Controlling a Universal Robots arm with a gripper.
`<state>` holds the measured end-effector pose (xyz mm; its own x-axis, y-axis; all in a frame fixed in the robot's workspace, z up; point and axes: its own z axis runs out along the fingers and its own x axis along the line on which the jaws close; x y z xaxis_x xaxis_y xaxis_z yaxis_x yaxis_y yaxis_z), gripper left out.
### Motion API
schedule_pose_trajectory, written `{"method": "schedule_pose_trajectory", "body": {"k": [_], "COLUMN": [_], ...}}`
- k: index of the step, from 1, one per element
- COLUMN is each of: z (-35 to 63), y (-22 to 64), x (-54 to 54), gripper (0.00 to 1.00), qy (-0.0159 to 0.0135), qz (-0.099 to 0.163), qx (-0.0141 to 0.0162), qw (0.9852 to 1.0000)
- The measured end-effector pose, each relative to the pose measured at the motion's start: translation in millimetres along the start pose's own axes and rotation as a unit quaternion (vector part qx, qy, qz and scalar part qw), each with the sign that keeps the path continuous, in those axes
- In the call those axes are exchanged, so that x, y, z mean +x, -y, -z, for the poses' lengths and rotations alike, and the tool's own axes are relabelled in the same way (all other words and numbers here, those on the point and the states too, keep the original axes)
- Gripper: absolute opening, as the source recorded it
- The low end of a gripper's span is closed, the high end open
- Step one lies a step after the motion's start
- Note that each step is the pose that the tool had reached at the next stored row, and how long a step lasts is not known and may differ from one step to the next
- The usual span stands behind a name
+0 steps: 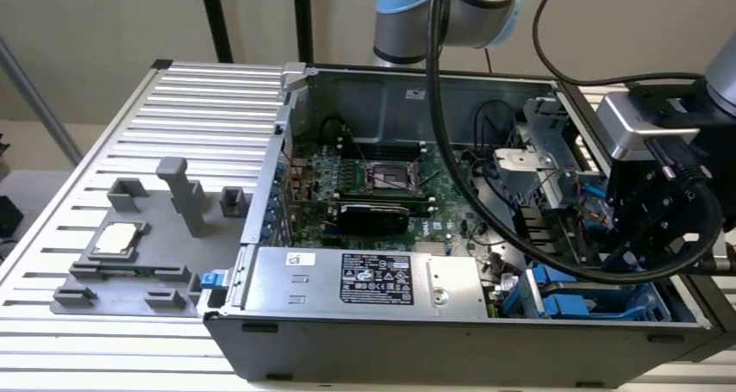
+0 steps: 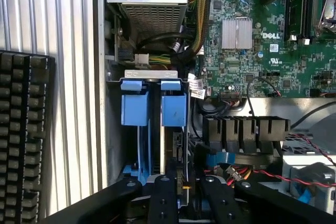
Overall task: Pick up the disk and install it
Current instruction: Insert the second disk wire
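The disk (image 2: pixel 176 150) stands edge-on in the drive bay, its bright blue carrier tab (image 2: pixel 173 109) at the far end. A second blue carrier (image 2: pixel 135 108) sits in the slot beside it. My gripper (image 2: pixel 186 198) hangs over the near end of the disk, with one black finger (image 2: pixel 161 198) on each side, and looks shut on it. In the exterior view the gripper (image 1: pixel 646 237) is low over the bay at the case's right side, above the blue carriers (image 1: pixel 575 304).
The open computer case (image 1: pixel 460 323) holds the green motherboard (image 1: pixel 380 177), the silver power-supply box (image 1: pixel 357 280) and cables beside the bay. A grey fixture (image 1: pixel 127 271) carrying the CPU chip (image 1: pixel 119 239) lies on the ribbed table. A black keyboard (image 2: pixel 21 140) lies outside the case wall.
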<state>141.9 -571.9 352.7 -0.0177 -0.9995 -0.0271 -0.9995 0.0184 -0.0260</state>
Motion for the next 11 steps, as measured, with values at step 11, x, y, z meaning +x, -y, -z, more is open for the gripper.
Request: {"method": "schedule_pose_trajectory", "body": {"k": [11], "z": [0.1], "y": [0.0], "x": [0.0], "gripper": [0.00], "qy": [-0.0001], "qz": [0.000], "qx": [0.0000], "qw": [1.0000]}}
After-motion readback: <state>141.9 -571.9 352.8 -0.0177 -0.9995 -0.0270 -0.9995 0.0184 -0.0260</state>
